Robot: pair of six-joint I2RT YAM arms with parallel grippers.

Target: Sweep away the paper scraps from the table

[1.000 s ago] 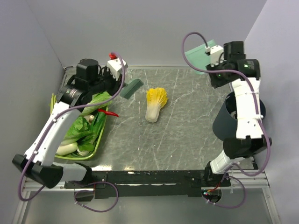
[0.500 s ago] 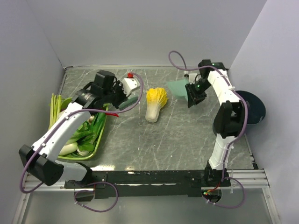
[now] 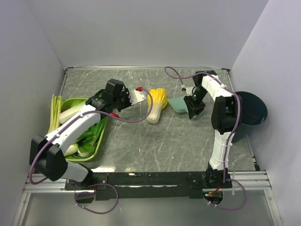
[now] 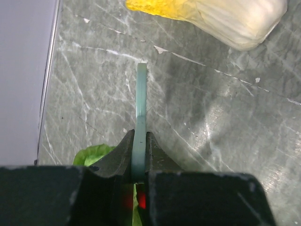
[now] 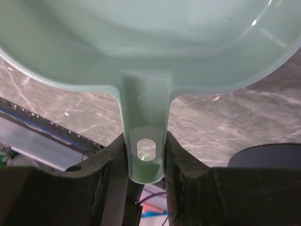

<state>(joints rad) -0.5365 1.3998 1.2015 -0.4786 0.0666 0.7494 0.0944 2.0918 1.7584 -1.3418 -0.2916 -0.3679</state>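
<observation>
Left wrist view: the left gripper (image 4: 138,148) is squeezed tight on a flat green tool (image 4: 140,94), which points out over the table (image 4: 225,132). The cabbage (image 4: 235,19) lies past the tool's tip, not touching it. A few tiny white bits (image 4: 257,80) lie on the table near the cabbage. They are too small to tell if they are paper scraps. The right gripper (image 5: 145,155) grips the handle of a pale green dustpan (image 5: 141,42). From the top, the dustpan sits just right of the cabbage.
</observation>
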